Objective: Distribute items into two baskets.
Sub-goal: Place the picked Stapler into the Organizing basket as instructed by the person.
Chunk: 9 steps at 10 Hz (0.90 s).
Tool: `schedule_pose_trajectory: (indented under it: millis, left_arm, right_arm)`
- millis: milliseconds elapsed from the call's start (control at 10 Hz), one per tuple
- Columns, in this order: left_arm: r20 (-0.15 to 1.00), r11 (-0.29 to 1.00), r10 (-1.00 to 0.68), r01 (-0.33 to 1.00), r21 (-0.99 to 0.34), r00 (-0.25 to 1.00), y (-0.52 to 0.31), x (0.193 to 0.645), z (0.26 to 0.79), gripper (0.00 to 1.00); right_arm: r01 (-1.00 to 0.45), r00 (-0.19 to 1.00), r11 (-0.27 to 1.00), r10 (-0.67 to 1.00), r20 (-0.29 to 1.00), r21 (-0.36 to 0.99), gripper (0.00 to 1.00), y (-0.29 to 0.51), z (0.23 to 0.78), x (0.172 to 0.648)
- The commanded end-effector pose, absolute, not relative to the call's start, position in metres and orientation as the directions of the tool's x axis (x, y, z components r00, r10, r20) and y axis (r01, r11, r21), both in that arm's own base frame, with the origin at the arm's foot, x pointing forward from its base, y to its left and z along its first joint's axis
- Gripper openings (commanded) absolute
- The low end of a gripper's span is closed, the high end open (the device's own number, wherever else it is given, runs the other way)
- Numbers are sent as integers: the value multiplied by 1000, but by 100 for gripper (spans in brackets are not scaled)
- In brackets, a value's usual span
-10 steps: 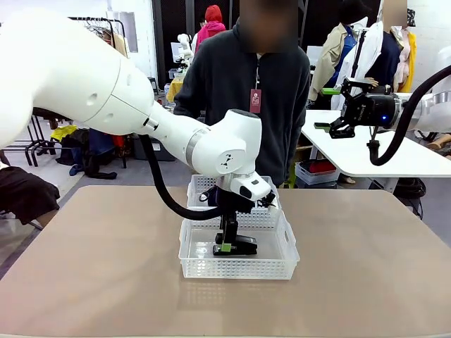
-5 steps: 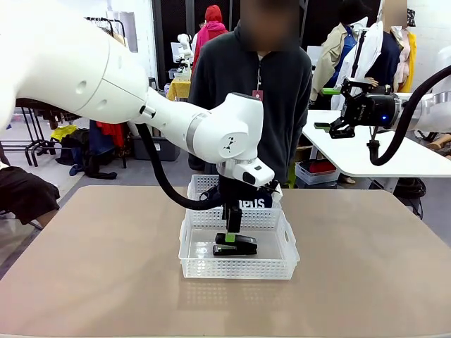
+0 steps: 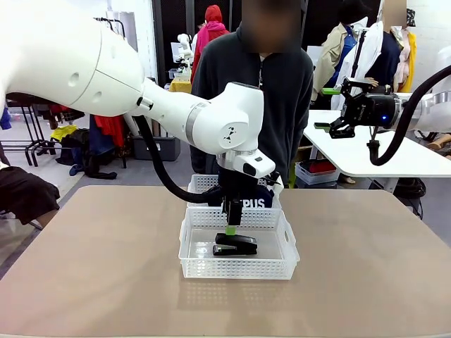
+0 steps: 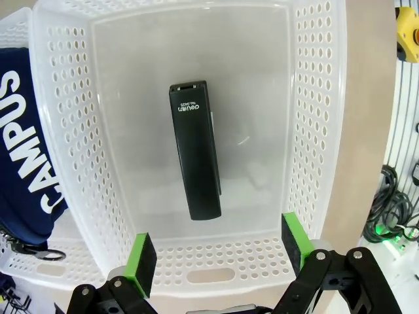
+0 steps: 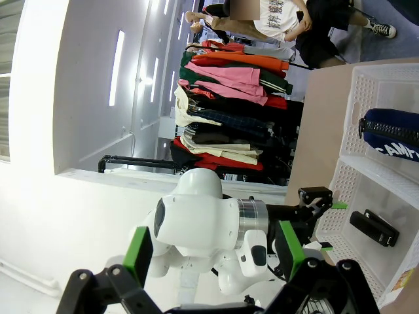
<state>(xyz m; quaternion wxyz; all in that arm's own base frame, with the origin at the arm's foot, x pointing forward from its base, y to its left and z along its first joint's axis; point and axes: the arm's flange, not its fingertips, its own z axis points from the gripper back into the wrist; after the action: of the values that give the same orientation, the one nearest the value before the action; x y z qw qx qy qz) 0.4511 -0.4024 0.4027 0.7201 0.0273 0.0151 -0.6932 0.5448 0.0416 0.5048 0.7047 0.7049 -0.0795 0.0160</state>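
Lifting clear is the step in hand, as I read it: the left gripper (image 3: 232, 227) hangs just above the near basket (image 3: 237, 269), its green-padded fingers (image 4: 142, 256) spread wide and holding nothing, while the black stapler (image 4: 194, 149) lies flat on that basket's floor, roughly in the middle. To do this well, the arm should rise straight up until the fingertips are above the basket's rim before swinging away, so that neither pad catches the lattice wall or drags the basket across the table (image 3: 84, 260). The navy CAMPUS pouch (image 3: 254, 203) sits in the far basket (image 3: 203, 184), directly behind the near basket, so both items look placed. The right gripper (image 3: 331, 129) is held high, well to the right of the near basket, its jaws also spread and empty. Compared with a second ago, the left gripper has come up: then its fingertips were down at the stapler, now they are above it, and the wrist no longer hides all of the pouch's lettering.
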Motion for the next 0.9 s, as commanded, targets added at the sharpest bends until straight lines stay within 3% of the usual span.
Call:
schedule_pose_trajectory:
  millis: [0,700,800]
  left_arm:
    - [-62,39,-997,999,16,40,-402,451,400,100]
    - [-62,37,-997,999,13,38,-403,451,399,100]
    - [-36,65,-997,997,29,66,-394,452,427,100]
  right_arm:
    - [-135,987,-5,-88,134,991,100,41,507,544]
    - [-135,987,-5,-88,134,991,100,41,507,544]
    - [-135,987,-5,-88,134,991,100,41,507,544]
